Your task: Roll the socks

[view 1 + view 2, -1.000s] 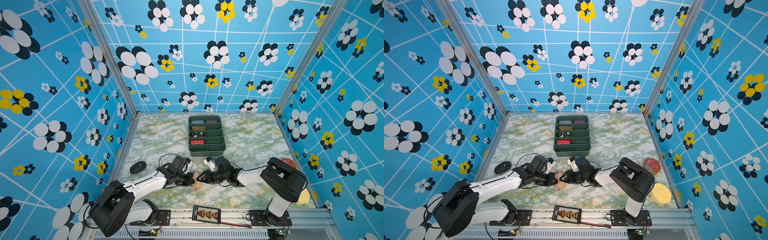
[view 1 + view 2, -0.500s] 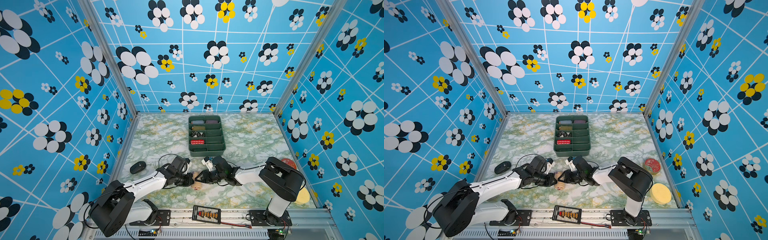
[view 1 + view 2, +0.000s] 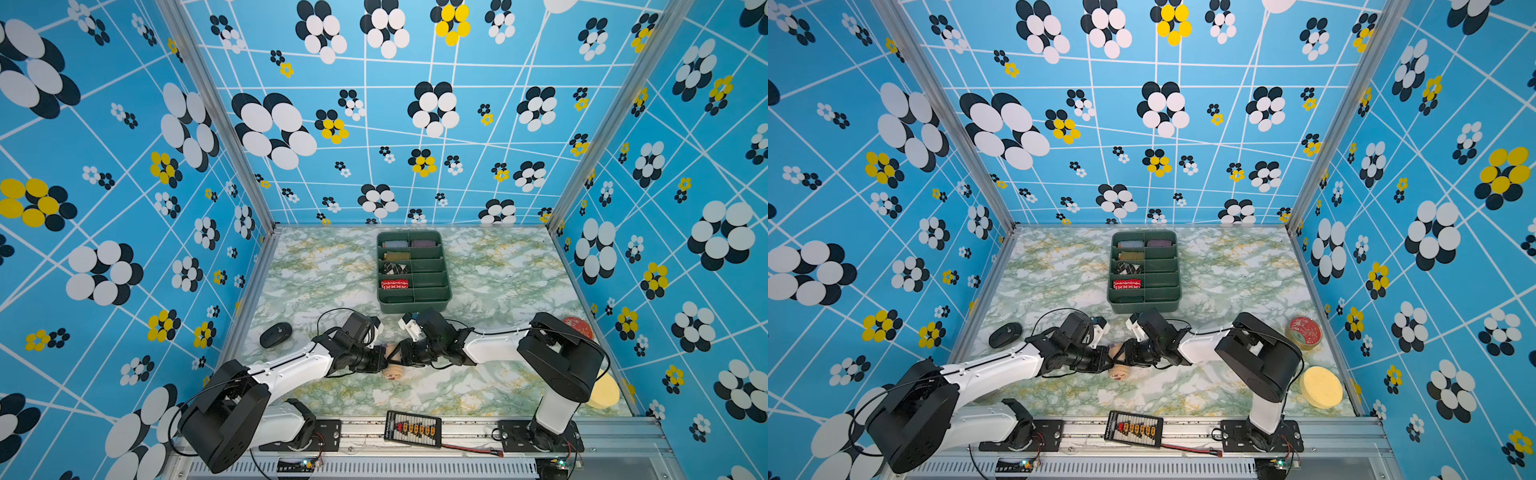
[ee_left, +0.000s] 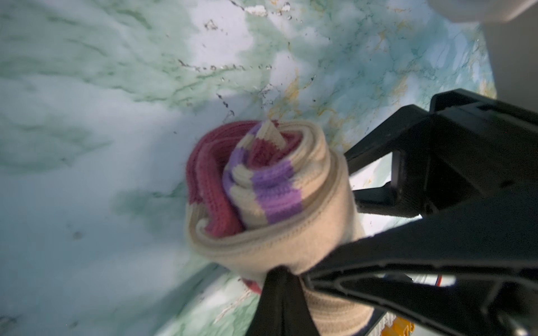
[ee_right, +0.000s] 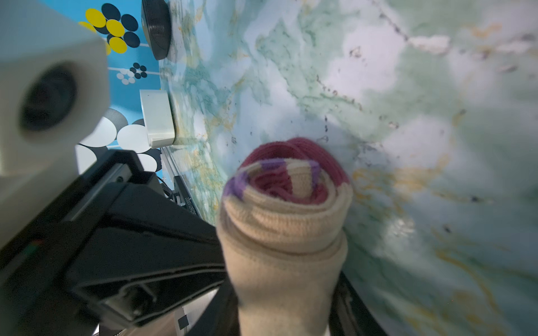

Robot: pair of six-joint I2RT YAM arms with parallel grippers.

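Inside right gripper, rolled socks, apparently clamped

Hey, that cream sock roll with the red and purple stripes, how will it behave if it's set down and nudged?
The cream ribbed sock roll with red and purple stripes looks soft, so it likely dents under a squeeze. Its knit probably grips rather than slips. The coiled layers may spring open once released.

- the socks: rolled into a tight cream ribbed bundle, with dark red and purple stripes spiralled at the end.
- they sit at the near middle.
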